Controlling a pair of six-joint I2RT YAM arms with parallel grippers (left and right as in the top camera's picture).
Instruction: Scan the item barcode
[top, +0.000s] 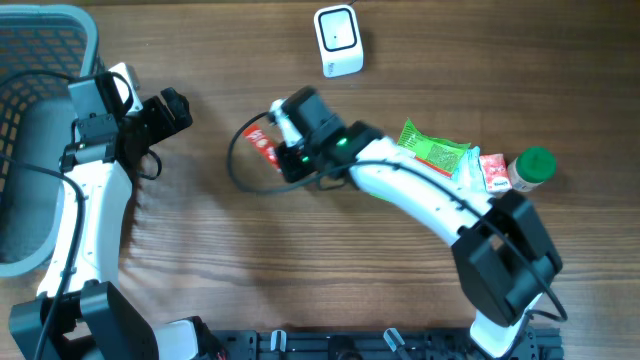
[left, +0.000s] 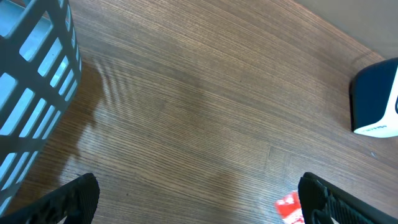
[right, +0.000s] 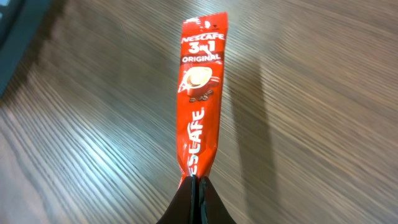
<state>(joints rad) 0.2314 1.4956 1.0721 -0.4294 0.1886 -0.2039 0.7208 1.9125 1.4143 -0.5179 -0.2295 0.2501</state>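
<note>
- Overhead. Right claw: jaws pinched together on the sachet, which is held at the claw's tip. Most of the red stick with white print shows past the tip, on the side away from the arm. Its long axis slants across the table.
- Overhead. Scanner: white, off to one side of the right claw and well apart from it. Behind the claw, alongside its arm, are a green packet, a red-and-white packet and a green-capped bottle.
- Overhead. Left claw: near the basket, well apart from the sachet.
- Left wrist. Left claw: jaws spread wide, nothing between them, wood-grain table ahead. The basket is ahead of one finger. The scanner is ahead on the other side. A red corner of the sachet sits just beside the other finger.
- Right wrist. Right claw: tips closed flat on the sachet's near end.
- Right wrist. Sachet: narrow red stick with white lettering "NESCAFE 3in1 ORIGINAL", a cup-and-beans picture, and the brand repeated lengthwise. The printed face is toward the camera. The long axis runs straight ahead from the claw, with the crimped far end pointing away. Its shadow falls on the table beside it. Whether the far end touches the wood cannot be told.
</note>
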